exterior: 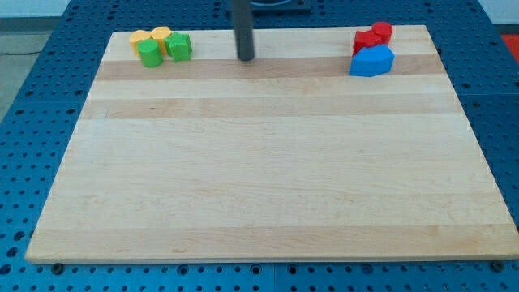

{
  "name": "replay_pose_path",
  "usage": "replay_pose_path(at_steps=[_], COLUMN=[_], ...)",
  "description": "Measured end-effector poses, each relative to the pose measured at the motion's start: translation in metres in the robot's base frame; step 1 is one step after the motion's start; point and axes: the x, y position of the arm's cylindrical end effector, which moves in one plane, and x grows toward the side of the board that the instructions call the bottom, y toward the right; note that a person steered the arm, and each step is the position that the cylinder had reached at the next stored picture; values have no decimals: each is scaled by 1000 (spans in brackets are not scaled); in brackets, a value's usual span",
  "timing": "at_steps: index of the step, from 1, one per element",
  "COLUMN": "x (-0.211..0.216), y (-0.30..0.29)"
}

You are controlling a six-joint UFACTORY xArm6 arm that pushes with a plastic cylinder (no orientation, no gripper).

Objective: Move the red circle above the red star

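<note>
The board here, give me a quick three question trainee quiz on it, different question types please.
1. True or false: my tip touches a red block.
2. Which colour lies just below the red blocks? A) green B) blue C) yellow
3. Fill in: the green blocks and yellow blocks sit at the view's top ____.

Key: 1 false, it stands apart between the two clusters; 2 B, the blue blocks; 3 left.

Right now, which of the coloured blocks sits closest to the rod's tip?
The right-hand green block in the top-left cluster is nearest my tip. The other green block and the yellow blocks lie further left; the red and blue blocks sit farther away to the right.
</note>
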Motion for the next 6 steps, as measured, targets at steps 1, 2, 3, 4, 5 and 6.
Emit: replay_pose_path(at_steps=[1,2,3,4,5,6], x=[-23,-46,-65,-66,-66,-66], y=[50,99,153,179,218,260])
